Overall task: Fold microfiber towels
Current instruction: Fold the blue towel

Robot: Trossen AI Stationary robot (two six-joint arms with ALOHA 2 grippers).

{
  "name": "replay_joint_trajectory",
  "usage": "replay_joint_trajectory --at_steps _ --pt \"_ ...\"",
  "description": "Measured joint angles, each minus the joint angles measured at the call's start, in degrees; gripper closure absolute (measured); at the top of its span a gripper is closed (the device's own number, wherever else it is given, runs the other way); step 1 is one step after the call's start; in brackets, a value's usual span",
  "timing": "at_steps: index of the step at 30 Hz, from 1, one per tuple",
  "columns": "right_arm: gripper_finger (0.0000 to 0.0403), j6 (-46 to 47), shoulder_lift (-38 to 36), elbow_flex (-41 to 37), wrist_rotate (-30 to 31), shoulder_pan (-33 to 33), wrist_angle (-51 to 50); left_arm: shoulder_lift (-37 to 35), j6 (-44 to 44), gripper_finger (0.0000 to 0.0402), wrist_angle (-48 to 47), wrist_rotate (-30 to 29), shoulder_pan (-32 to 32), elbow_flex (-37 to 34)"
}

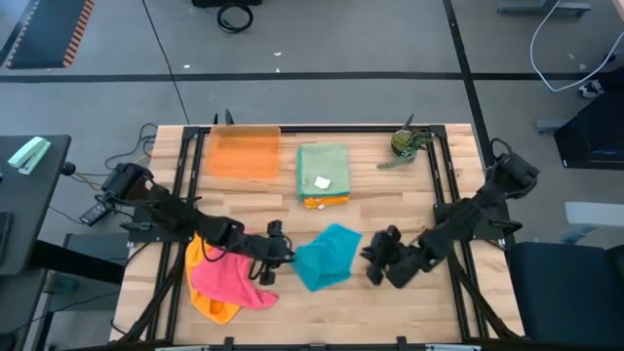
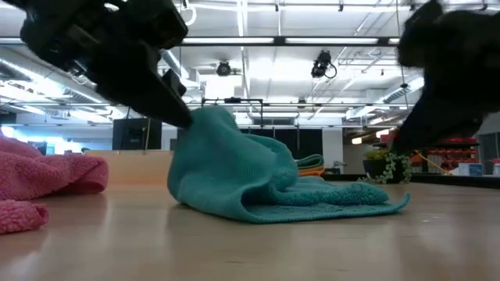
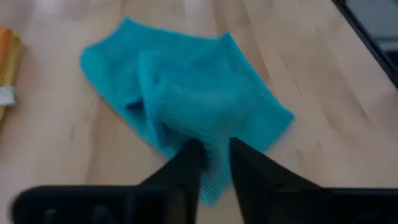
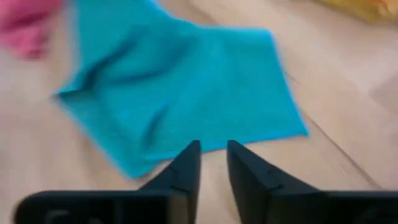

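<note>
A teal-blue towel (image 1: 329, 255) lies crumpled on the table between my two grippers. Its right part lies flat and its left edge is heaped into a raised fold (image 2: 211, 125). My left gripper (image 1: 285, 255) is at that edge, slanting down from the table's left, fingers a little apart with the fold between them (image 3: 216, 149). My right gripper (image 1: 373, 261) slants down from the right, a little open, its fingertips (image 4: 212, 148) just short of the towel's right edge (image 4: 249, 140), with nothing between them. My left gripper's fingers (image 3: 189, 158) stand on either side of the raised fold at the towel's left edge (image 3: 214, 171), slanting down from the table's left. In the low view the fold rises to the fingertip (image 2: 190, 121). Whether the pads touch the cloth I cannot tell.
A pink towel (image 1: 232, 278) lies heaped on an orange-yellow one (image 1: 210, 304) at the near left, under my left arm. Behind are a stack of folded towels with a green one on top (image 1: 323, 171), an orange tray (image 1: 244, 153) and a small plant (image 1: 407, 145).
</note>
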Motion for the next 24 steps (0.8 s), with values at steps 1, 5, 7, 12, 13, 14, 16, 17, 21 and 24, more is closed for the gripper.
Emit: replay_joint_trajectory --at_steps 1,5,7,12,13,14,16,17,21,24 --pt "0.0303 1.1 0.41 0.0 -2.06 -1.88 -0.42 -0.01 0.13 0.0291 -2.08 0.09 -0.34 0.8" --pt "0.0248 1.04 0.8 0.0 -5.54 -8.62 -1.84 -2.98 0.13 0.0224 -15.22 0.15 -1.54 4.67" --pt "0.0228 0.63 0.65 0.02 -6.62 -11.39 -1.39 -5.21 -0.14 0.0197 -24.02 0.05 -2.2 7.27" --pt "0.0207 -1.59 2.37 -0.1 -10.1 -15.26 -1.34 -8.72 -1.22 0.0165 -31.41 0.08 -4.25 12.18" --pt "0.0206 -1.95 3.34 -0.18 -10.29 -15.6 -0.85 -9.11 -0.65 0.0163 -29.57 0.05 -4.56 12.11" --pt "0.0205 -2.28 4.26 -0.09 -10.96 -15.89 0.45 -9.09 0.45 0.0163 -25.72 -0.41 -4.68 11.73" --pt "0.0205 -2.56 5.76 -0.19 -11.24 -16.1 0.52 -7.38 3.57 0.0166 -16.57 -1.76 -4.91 10.38" --pt "0.0205 -2.66 6.62 -0.15 -10.92 -16.14 1.46 -5.79 6.12 0.0169 -11.26 -2.28 -4.83 9.79" --pt "0.0205 -2.76 8.19 -0.07 -9.66 -15.54 2.89 1.97 18.05 0.0178 -3.43 -4.45 -3.6 9.66" --pt "0.0205 -2.47 8.14 -0.03 -9.12 -15.02 2.91 6.81 18.46 0.0179 -3.82 -4.4 -0.75 12.28"
